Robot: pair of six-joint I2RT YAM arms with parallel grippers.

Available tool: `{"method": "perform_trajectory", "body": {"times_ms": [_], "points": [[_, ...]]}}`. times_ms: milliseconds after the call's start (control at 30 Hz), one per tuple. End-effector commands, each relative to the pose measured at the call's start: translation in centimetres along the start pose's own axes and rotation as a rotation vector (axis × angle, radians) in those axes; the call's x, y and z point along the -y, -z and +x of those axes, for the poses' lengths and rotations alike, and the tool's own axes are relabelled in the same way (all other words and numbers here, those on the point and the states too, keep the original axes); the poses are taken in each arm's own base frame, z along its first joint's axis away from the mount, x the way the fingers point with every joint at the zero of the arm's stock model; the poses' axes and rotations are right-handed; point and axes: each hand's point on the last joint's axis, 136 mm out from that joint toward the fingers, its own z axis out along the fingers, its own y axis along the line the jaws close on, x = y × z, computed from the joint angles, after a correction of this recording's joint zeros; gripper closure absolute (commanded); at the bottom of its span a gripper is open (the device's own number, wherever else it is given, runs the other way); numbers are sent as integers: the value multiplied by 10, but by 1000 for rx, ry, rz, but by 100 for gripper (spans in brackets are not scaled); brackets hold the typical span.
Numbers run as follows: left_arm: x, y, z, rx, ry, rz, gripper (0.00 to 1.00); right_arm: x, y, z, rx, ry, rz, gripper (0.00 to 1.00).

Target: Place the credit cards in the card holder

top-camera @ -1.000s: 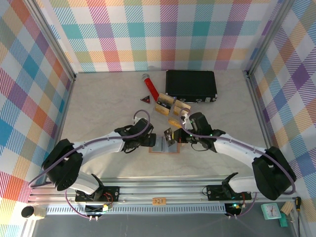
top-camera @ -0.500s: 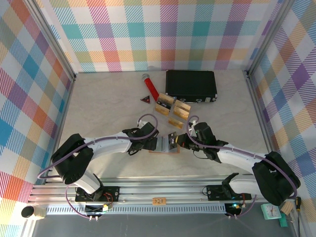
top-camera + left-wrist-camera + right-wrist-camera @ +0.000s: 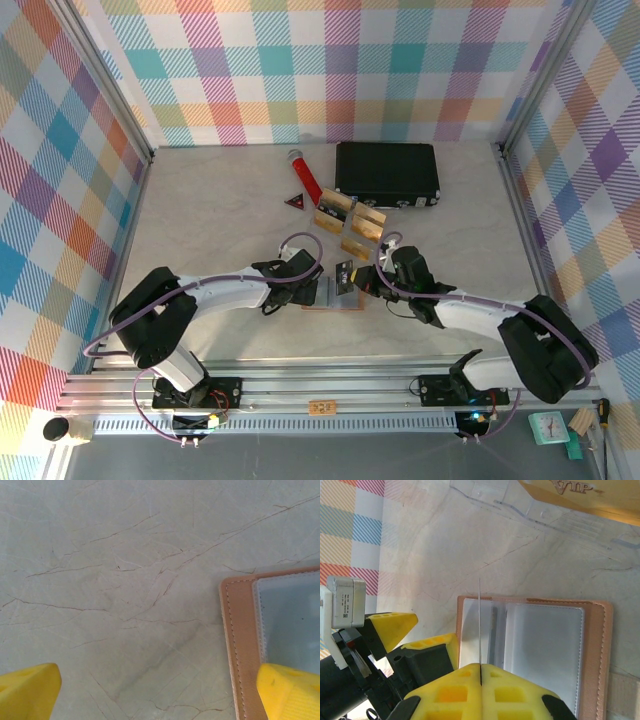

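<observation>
The brown card holder (image 3: 343, 302) lies open on the table, its clear sleeves (image 3: 545, 645) facing up. My right gripper (image 3: 363, 283) is shut on one credit card (image 3: 345, 276), which is seen edge-on (image 3: 480, 620) and held tilted over the holder's right page. In the right wrist view that gripper (image 3: 480, 667) has its jaws pressed together on the card's edge. My left gripper (image 3: 309, 291) is open and low at the holder's left edge (image 3: 245, 645). One yellow fingertip (image 3: 290, 690) sits over the holder and the other (image 3: 27, 690) over bare table. More gold credit cards (image 3: 352, 218) stand behind the holder.
A clear plastic tray (image 3: 520, 510) holds a gold VIP card (image 3: 575, 490) just beyond the holder. Further back are a black case (image 3: 387, 173), a thick red tube (image 3: 304, 175) and a red triangle (image 3: 294, 201). Checked walls enclose the table.
My right gripper has barely moved, with the card still above the open holder. My left gripper has come down to the holder's left edge.
</observation>
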Motion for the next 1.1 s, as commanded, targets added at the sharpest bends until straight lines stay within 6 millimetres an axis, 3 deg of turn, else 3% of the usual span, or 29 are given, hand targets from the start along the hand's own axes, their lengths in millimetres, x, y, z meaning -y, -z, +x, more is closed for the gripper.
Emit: {"method": "perform_trajectory", "body": {"times_ms": [0,200,400,1067], "points": [[3,12,-10,45,14,18,0,-4,-2,0,9,-5,-26,100],[11,15,-18,61,22,55,0,-3,-4,1,9,-10,-23,100],[15,6,-11,43,15,62,0,-1,-8,3,3,-16,-23,100],[1,-4,11,12,26,22,0,-1,-21,8,7,-7,-31,100]]}}
